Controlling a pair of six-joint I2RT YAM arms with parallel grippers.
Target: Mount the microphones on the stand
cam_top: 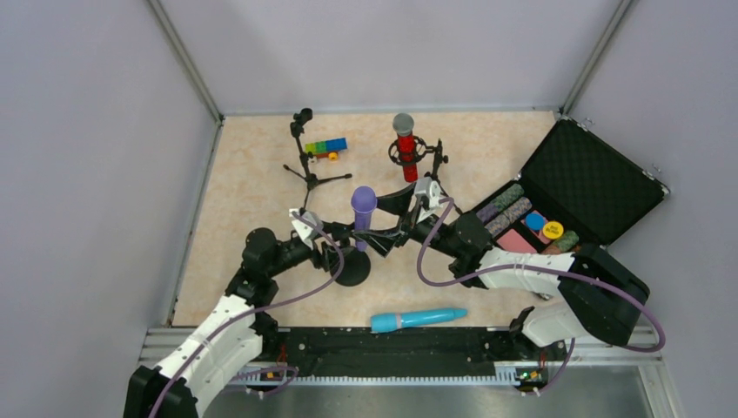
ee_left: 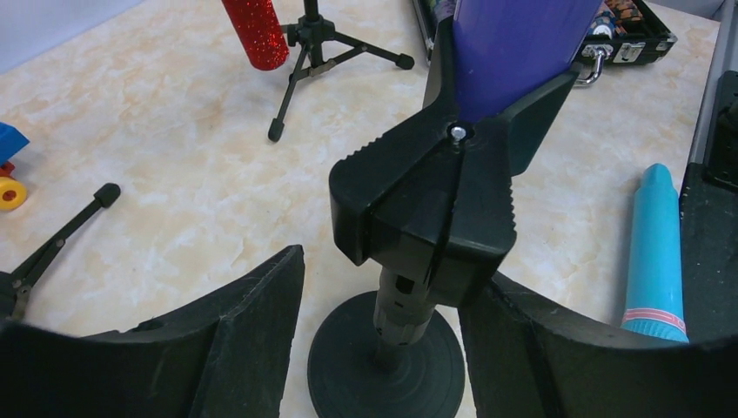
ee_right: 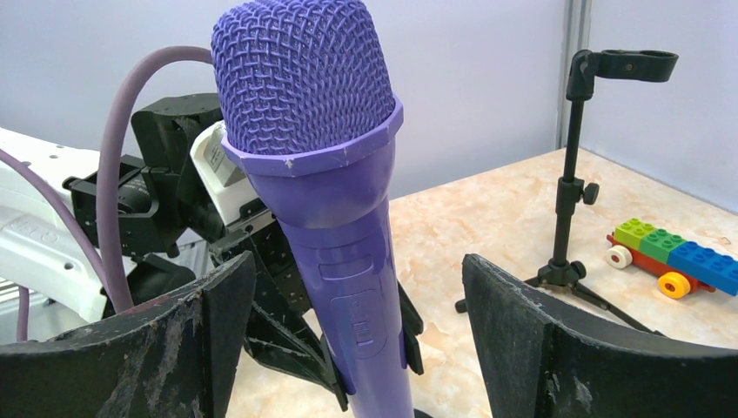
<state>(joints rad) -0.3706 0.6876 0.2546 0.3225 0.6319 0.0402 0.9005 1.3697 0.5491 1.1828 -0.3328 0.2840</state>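
one purple mic (ee_right: 324, 209) — centred inside right claw (ee_right: 352, 292)

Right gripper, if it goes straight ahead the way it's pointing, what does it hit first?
Probably the purple mic, standing between the open fingers of the right gripper; the left arm sits behind it.

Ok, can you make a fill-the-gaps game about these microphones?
The toy microphone lying flat on the beige marbled table is light ____.
The microphone with the silver mesh head is glittery ____.
The microphone clipped in the black round-based stand is all ____.
The black tripod stand beside the colourful brick car holds ____ microphone.
Missing words: blue, red, purple, no.
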